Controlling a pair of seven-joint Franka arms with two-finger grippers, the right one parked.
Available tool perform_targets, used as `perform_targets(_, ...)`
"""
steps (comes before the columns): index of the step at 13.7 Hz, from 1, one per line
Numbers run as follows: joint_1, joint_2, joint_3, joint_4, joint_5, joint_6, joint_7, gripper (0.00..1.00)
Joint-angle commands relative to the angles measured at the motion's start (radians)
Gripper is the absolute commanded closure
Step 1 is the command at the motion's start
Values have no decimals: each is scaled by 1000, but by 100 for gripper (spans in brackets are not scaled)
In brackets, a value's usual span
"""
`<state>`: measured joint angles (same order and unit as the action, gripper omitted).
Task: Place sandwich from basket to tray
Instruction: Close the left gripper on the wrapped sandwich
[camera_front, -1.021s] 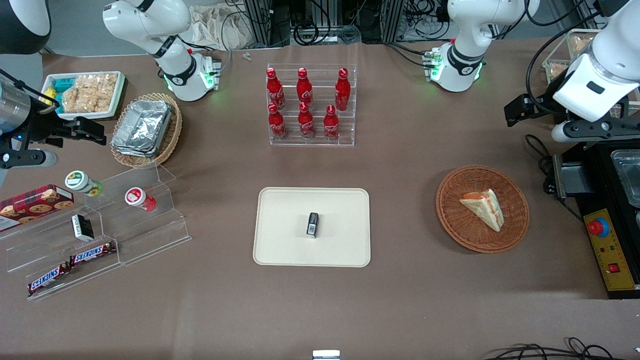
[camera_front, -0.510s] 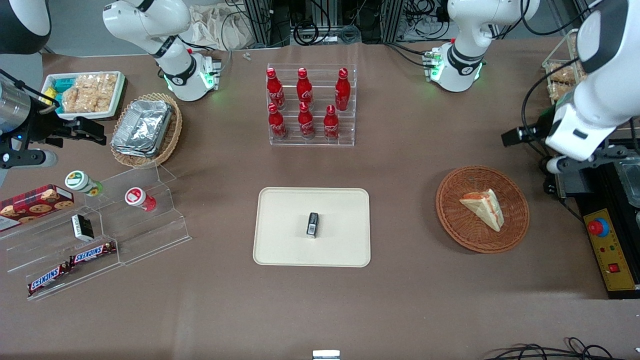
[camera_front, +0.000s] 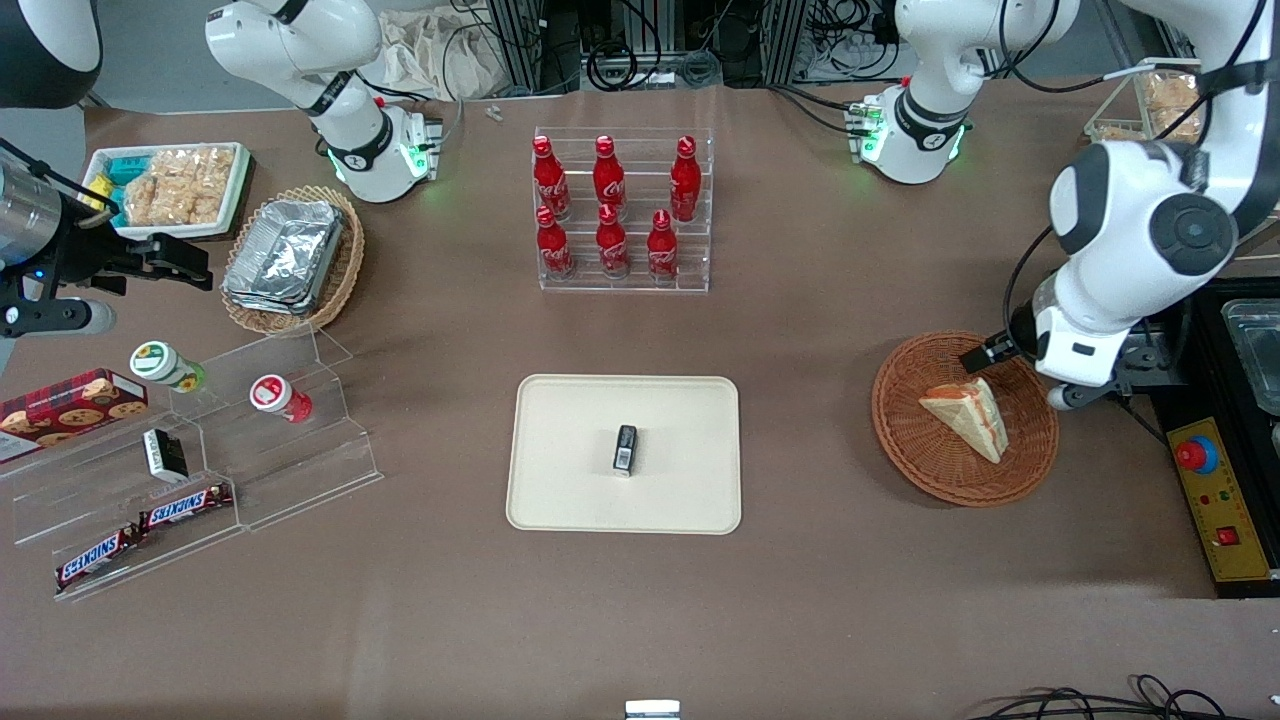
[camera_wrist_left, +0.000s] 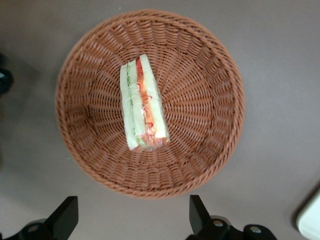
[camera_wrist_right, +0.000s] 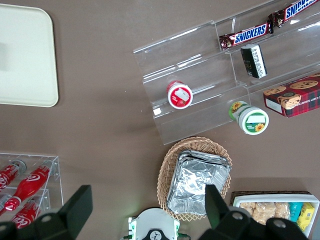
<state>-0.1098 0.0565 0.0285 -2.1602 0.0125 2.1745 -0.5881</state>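
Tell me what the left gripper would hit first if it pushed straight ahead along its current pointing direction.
Probably the basket, near its rim. The open gripper points down, offset from the sandwich; exact depth is unclear.

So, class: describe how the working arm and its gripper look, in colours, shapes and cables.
The working arm has glossy white rounded shells with dark grey joint discs and black cables. Its gripper has two black wedge-shaped fingers, open above the basket.

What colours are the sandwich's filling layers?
Orange-red and green between white bread on the sandwich, clearest in the left wrist view.
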Motion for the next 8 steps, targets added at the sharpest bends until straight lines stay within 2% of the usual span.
perform_targets(1,-2,64,-1,-17,14,106,-91,0)
perform_targets(8,-2,235,34,-53,37,355,-125,0)
